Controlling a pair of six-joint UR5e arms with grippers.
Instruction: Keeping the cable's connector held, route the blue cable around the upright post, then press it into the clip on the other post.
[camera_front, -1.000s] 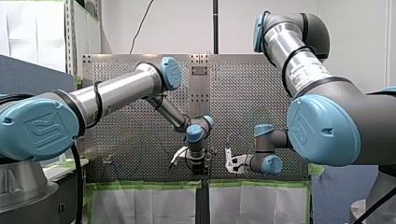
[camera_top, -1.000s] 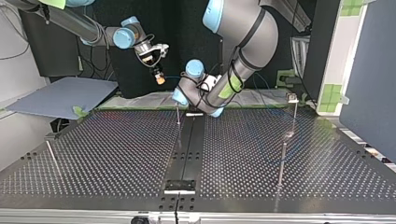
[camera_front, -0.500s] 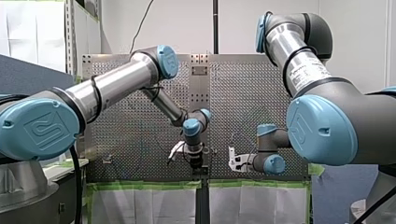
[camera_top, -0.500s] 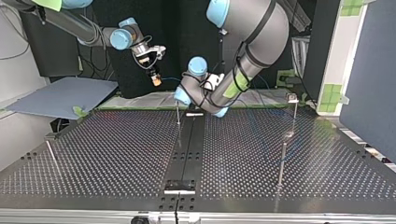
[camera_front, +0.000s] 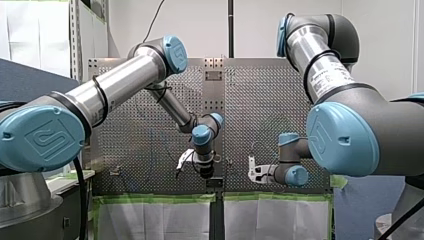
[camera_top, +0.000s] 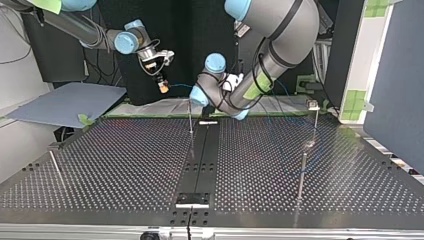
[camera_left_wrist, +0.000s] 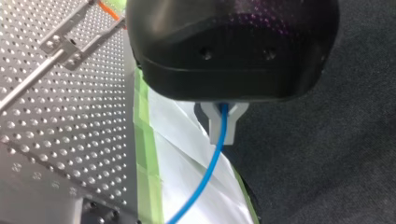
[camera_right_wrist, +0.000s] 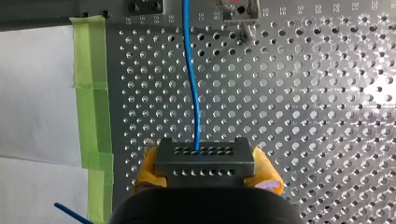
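In the left wrist view my left gripper (camera_left_wrist: 220, 135) is shut on the blue cable (camera_left_wrist: 205, 177), which runs away from its pale fingertips over the table's taped edge. In the right wrist view my right gripper (camera_right_wrist: 205, 171), with yellow pads, is shut on the grey connector block (camera_right_wrist: 204, 156); the cable (camera_right_wrist: 190, 79) leaves it across the perforated plate. In the top view my right gripper (camera_top: 162, 89) hangs behind the table's far edge. My left gripper (camera_top: 196, 97) is just behind the thin upright post (camera_top: 190, 117). The clip post (camera_top: 314, 107) stands at that view's far right.
Another thin post (camera_top: 301, 175) stands nearer the camera at the top view's right, and a leaning rod (camera_top: 56, 167) at its left. Green tape (camera_right_wrist: 91, 93) lines the plate's edge. A metal clip fixture (camera_left_wrist: 65, 44) shows beside my left gripper.
In the top view my right gripper has moved left and slightly lower with the connector. My left arm's wrist has risen and swung a little; both grips are unchanged.
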